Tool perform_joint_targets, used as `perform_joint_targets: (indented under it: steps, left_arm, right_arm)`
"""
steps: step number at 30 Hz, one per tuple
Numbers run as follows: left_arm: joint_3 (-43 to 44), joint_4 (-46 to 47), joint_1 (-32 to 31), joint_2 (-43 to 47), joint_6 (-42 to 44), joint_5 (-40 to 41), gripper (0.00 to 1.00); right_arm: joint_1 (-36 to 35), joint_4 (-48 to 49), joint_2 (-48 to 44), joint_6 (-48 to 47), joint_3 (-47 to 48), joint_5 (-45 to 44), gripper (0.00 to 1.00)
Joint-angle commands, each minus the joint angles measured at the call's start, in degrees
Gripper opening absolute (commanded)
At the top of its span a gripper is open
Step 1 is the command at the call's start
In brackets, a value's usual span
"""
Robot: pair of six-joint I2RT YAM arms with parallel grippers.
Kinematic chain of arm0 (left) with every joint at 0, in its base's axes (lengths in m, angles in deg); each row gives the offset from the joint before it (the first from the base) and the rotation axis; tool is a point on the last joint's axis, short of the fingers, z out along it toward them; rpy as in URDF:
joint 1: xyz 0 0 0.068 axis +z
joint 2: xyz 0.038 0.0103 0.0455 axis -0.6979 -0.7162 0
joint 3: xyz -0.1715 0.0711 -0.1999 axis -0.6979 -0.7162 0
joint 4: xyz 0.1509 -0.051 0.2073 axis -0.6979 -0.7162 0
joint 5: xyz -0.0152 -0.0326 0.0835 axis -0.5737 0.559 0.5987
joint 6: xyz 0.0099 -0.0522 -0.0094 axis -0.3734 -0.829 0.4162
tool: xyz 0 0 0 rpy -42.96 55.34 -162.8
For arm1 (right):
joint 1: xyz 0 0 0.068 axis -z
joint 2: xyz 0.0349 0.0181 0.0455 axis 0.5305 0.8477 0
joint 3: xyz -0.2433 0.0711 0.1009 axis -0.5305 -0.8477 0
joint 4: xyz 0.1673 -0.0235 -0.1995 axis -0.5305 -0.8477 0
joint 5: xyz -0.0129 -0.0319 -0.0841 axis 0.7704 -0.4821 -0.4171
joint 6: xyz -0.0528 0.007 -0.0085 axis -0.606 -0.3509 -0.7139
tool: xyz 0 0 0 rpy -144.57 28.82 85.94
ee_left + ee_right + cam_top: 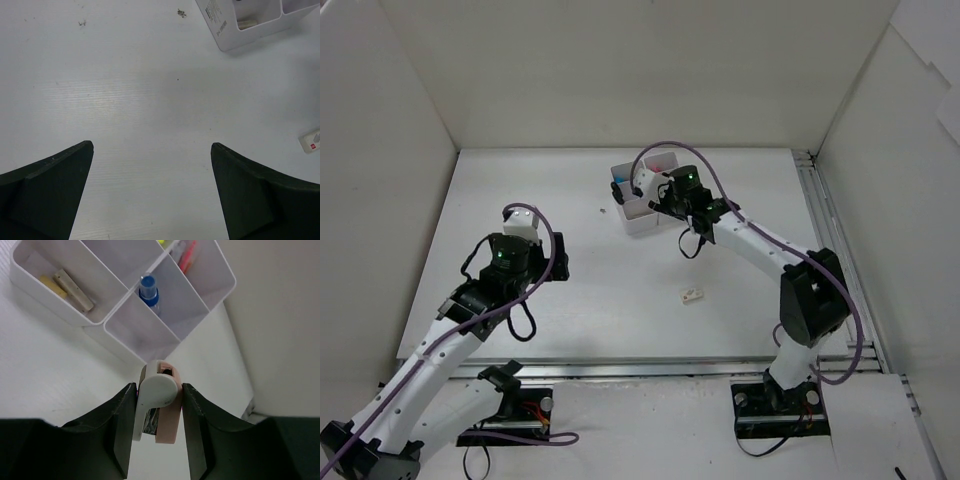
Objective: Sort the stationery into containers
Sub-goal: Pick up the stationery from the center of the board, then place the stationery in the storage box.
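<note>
My right jaws are clamped on a small white-and-pink item (pixel 167 426), carrying it near a corner of the white organiser (pixel 141 340), I judge so it can drop into a compartment; a blue-capped bottle (pixel 148 287) and beige erasers (pixel 73 290) already lie in separate compartments; my left jaws stand wide and empty above the counter (pixel 150 90), apparently waiting; one small white eraser (pixel 692 294) lies loose there.

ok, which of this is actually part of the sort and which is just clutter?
Job: organiser, pink-and-white item in right gripper, loose eraser on table, blue-capped bottle and beige erasers already binned.
Lying about: dark specks on table.
</note>
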Motion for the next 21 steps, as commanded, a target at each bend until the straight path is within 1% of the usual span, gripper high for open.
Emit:
perform_joint_targets:
  steps: [1, 4, 7, 11, 13, 17, 21]
  left_arm:
    - [1.0, 0.9, 0.6, 1.1, -0.8, 1.5, 0.99]
    - [1.2, 0.6, 0.6, 0.9, -1.3, 1.9, 0.99]
    - [1.3, 0.5, 0.6, 0.8, -1.8, 3.1, 0.99]
    - [1.5, 0.3, 0.6, 0.6, -1.7, 3.4, 0.99]
    - [1.4, 0.4, 1.1, 0.5, -1.9, 3.6, 0.99]
    - [1.8, -0.3, 1.1, 0.0, -2.0, 3.9, 0.99]
    - [2.0, -0.5, 1.1, -0.3, -2.1, 4.3, 1.0]
  right_arm:
    - [0.2, 5.2, 3.0, -19.1, 5.0, 3.9, 0.14]
    - [0.4, 4.8, 7.8, -27.6, 8.7, 6.3, 0.15]
    - [0.9, 4.1, 11.0, -31.4, 11.1, 9.1, 0.15]
    - [2.2, 3.3, 13.3, -34.3, 12.2, 14.7, 0.16]
    - [2.6, 3.3, 14.6, -34.5, 13.0, 16.0, 0.17]
    - [3.6, 3.1, 16.5, -35.0, 14.0, 16.4, 0.19]
    - [4.4, 2.9, 17.7, -35.3, 14.2, 17.3, 0.23]
